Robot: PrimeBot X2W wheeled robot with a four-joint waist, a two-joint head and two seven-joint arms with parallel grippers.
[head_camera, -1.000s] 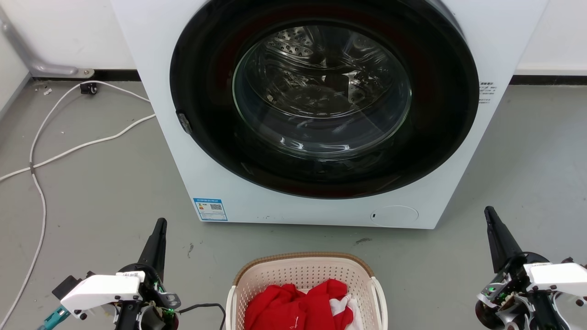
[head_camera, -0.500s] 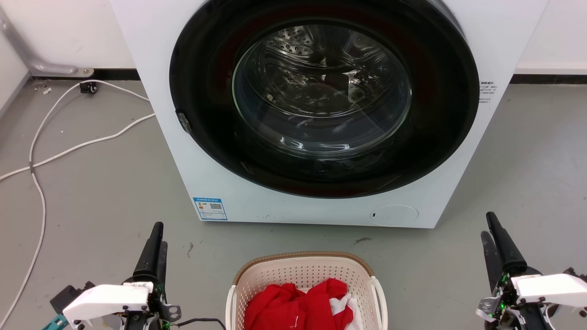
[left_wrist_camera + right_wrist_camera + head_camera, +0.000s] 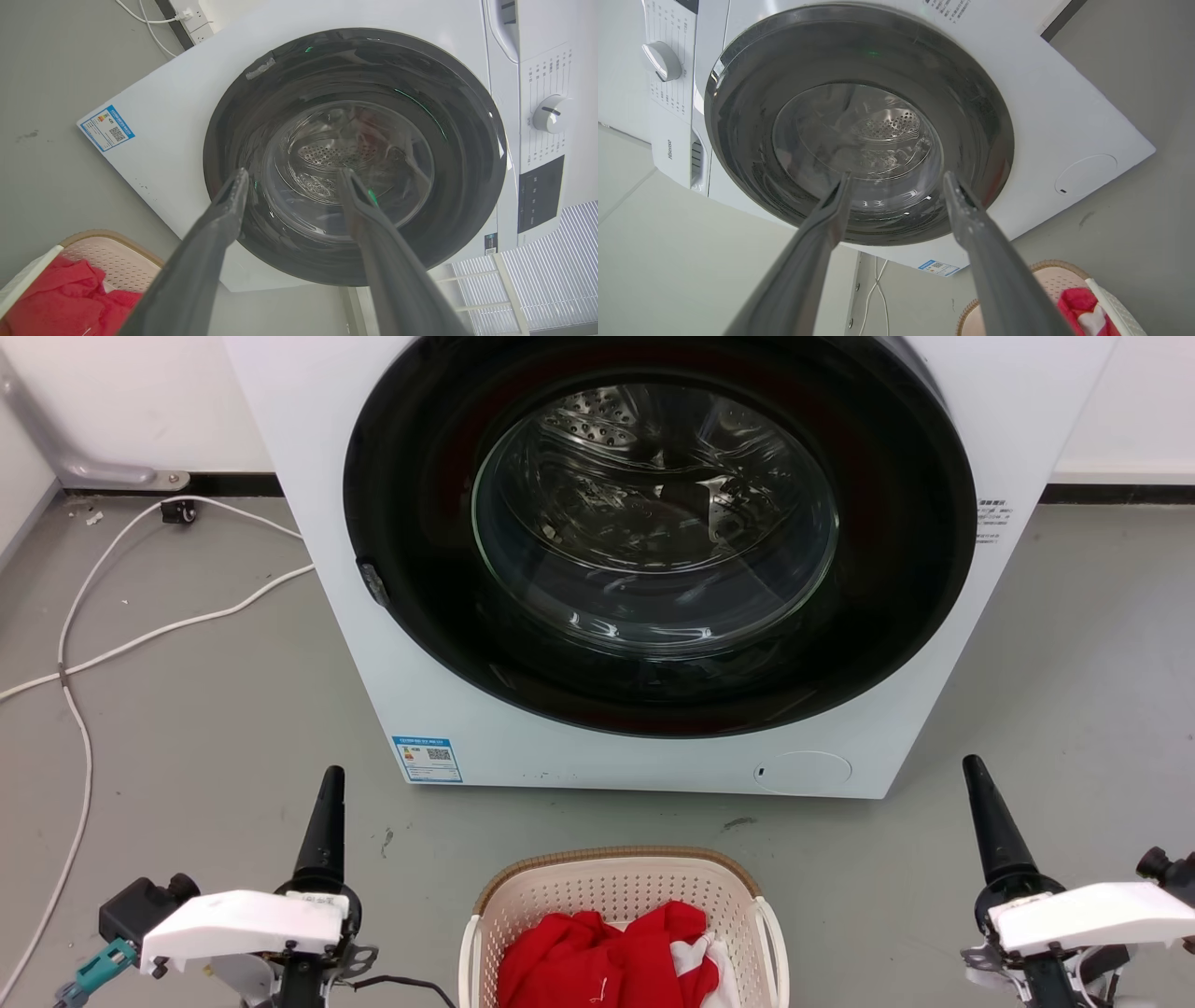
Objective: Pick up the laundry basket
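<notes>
**Basket on the floor, both grippers spread wide beside it**

Head view: the laundry basket [image 3: 611, 896] stands on the grey floor [image 3: 205, 728] at the bottom middle, just in front of the washing machine [image 3: 420, 709] and apart from it. Red clothes [image 3: 597, 957] lie inside with a bit of white cloth. The left gripper [image 3: 332, 775] is to the basket's left and the right gripper [image 3: 974, 765] well to its right, neither touching it. Each shows edge-on as one dark spike pointing up, so the gap between the fingers cannot be told here. A white cable [image 3: 140, 635] runs over the floor on the left.

Left wrist view: the left gripper [image 3: 294, 172] has its two fingers wide apart, framing the machine's round door [image 3: 355, 154]. The basket [image 3: 112, 256] with the red clothes [image 3: 60, 294] sits at the lower left, clear of the fingers.

Right wrist view: the right gripper [image 3: 896, 175] is likewise spread wide, with the door [image 3: 859, 121] seen between its fingers. The basket [image 3: 1052, 280] is at the lower right, beside the right-hand finger; whether they touch cannot be told.
</notes>
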